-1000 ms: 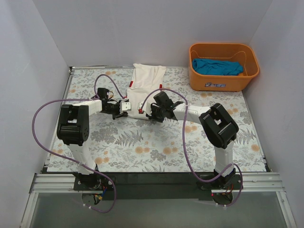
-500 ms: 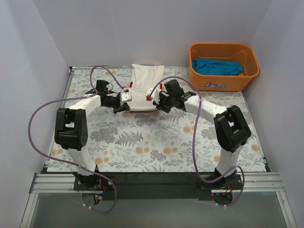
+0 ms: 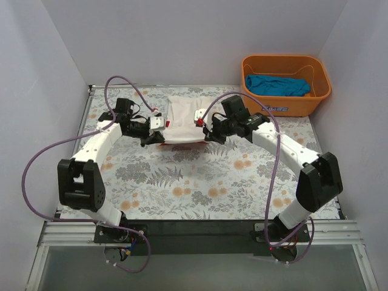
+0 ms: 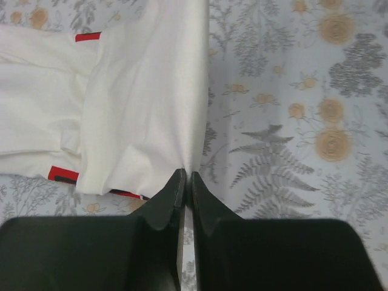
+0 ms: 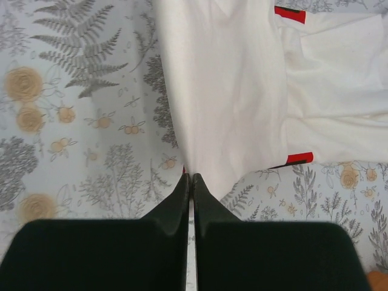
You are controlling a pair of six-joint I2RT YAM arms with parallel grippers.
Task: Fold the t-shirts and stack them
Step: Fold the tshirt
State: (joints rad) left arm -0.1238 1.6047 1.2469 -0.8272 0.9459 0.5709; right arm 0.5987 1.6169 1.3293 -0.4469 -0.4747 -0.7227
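Observation:
The red t-shirt [image 3: 182, 118], white side up, lies part-folded at the back middle of the table. My left gripper [image 3: 159, 125] is shut on its near left corner; the left wrist view shows the cloth [image 4: 145, 103] pinched between the black fingertips [image 4: 173, 188]. My right gripper [image 3: 203, 121] is shut on its near right corner; the right wrist view shows the shirt [image 5: 230, 91] held at the fingertips [image 5: 203, 185]. A teal-blue t-shirt [image 3: 276, 85] lies crumpled in the orange basket [image 3: 285, 106].
The orange basket stands at the back right corner. The floral tablecloth [image 3: 200, 182] covers the table in front of the shirt. Grey walls close in at left, back and right. Purple cables loop over both arms.
Both grippers have lifted the shirt's near edge up off the table. The shirt now looks shorter and doubled over.

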